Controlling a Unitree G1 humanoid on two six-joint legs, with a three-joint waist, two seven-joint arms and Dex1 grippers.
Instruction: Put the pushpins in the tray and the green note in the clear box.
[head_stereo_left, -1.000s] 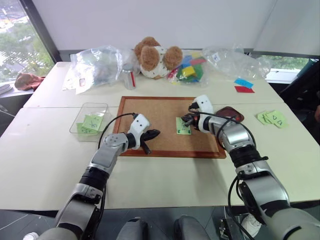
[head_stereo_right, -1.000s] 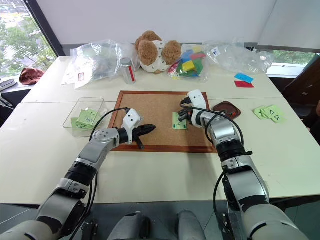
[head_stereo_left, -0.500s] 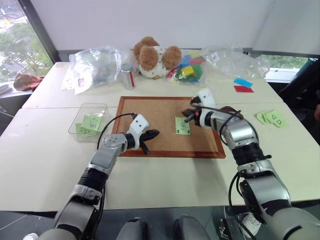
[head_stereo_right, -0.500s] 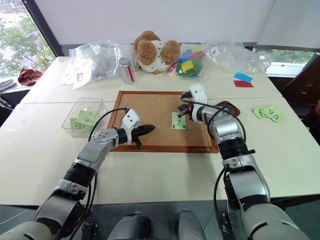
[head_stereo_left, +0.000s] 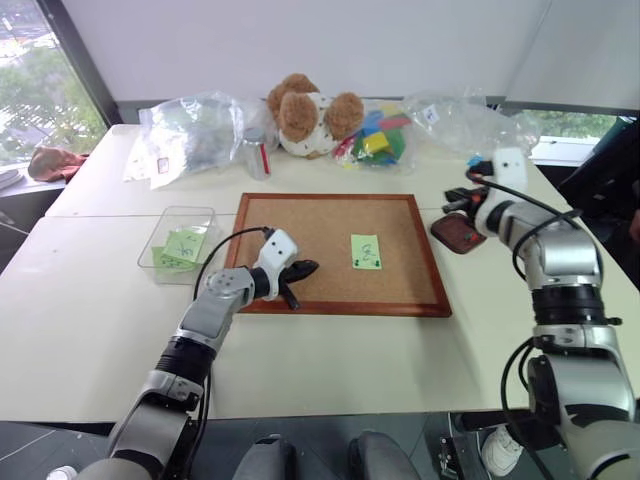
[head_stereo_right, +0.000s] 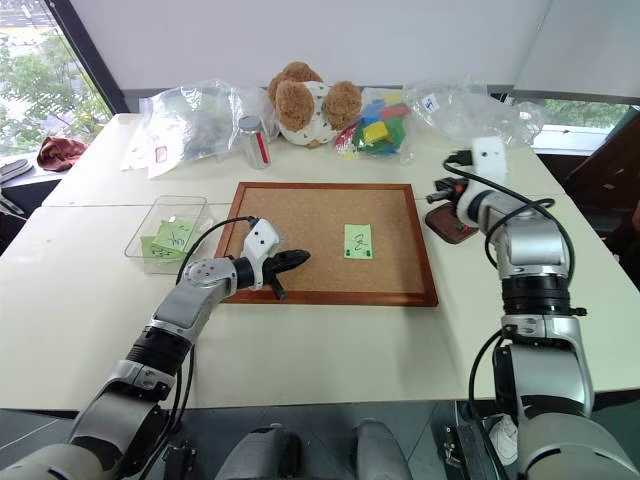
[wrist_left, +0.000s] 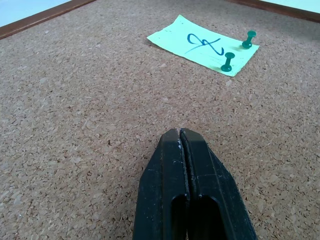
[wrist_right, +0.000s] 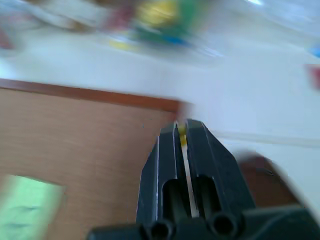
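The green note (head_stereo_left: 366, 251) lies on the corkboard (head_stereo_left: 300, 215), held there by two green pushpins (wrist_left: 227, 61) along one edge. My left gripper (head_stereo_left: 305, 268) rests shut and empty on the cork, left of the note. At the board's right, my right gripper (head_stereo_left: 452, 205) hovers over the dark reddish-brown tray (head_stereo_left: 465, 236). It is shut on a small yellow pushpin (wrist_right: 182, 136) pinched between its fingertips. The clear box (head_stereo_left: 165, 232) stands left of the board with light-green notes inside.
A teddy bear (head_stereo_left: 310, 108), clear plastic bags (head_stereo_left: 195, 130), a can (head_stereo_left: 259, 157) and coloured blocks (head_stereo_left: 377, 140) line the table's far side. Blue (head_stereo_left: 487, 165) and red (head_stereo_left: 488, 179) notes lie at the far right.
My right gripper has left the green note and swung right and up to above the tray, now shut. The left arm has stayed put.
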